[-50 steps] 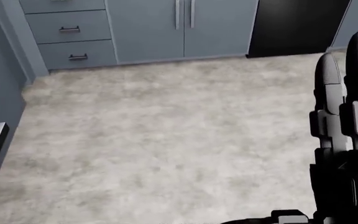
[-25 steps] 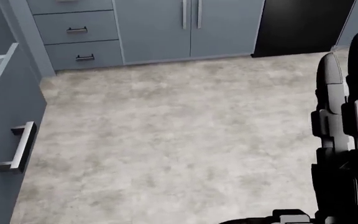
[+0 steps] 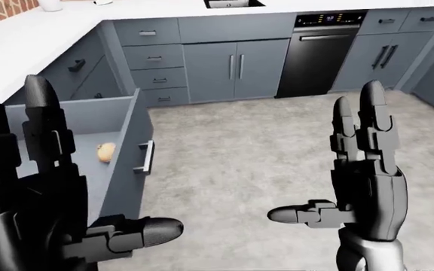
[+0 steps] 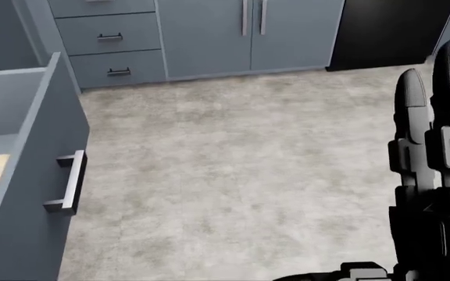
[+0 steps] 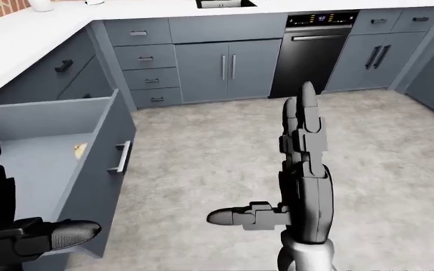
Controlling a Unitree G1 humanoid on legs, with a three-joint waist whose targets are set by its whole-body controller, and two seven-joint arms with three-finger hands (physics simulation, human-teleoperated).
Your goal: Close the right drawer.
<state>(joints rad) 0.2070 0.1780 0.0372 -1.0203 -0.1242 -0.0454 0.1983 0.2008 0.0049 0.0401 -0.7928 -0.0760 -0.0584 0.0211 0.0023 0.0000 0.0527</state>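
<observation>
The open drawer (image 3: 125, 164) juts out of the left cabinet run in the left-eye view, its grey front panel carrying a bar handle (image 3: 146, 157). A small yellow-brown item (image 3: 105, 151) lies inside it. The head view shows the same drawer front (image 4: 29, 199) and handle (image 4: 70, 182) at its left edge. My left hand (image 3: 59, 192) is raised at the lower left, just this side of the drawer, fingers spread and open, touching nothing. My right hand (image 3: 356, 169) stands upright over the floor to the right, open, thumb pointing left, well apart from the drawer.
Across the top run grey cabinets: a drawer stack (image 3: 153, 59), double doors (image 3: 236, 68) and a black dishwasher (image 3: 319, 53). A white countertop (image 3: 44, 34) runs above the open drawer. Mottled grey floor (image 3: 232, 152) lies between the drawer and my right hand.
The camera has swung left: cabinets and floor slid to the right in the head view, and the open drawer with its handle and contents came into view. My right hand kept its place.
</observation>
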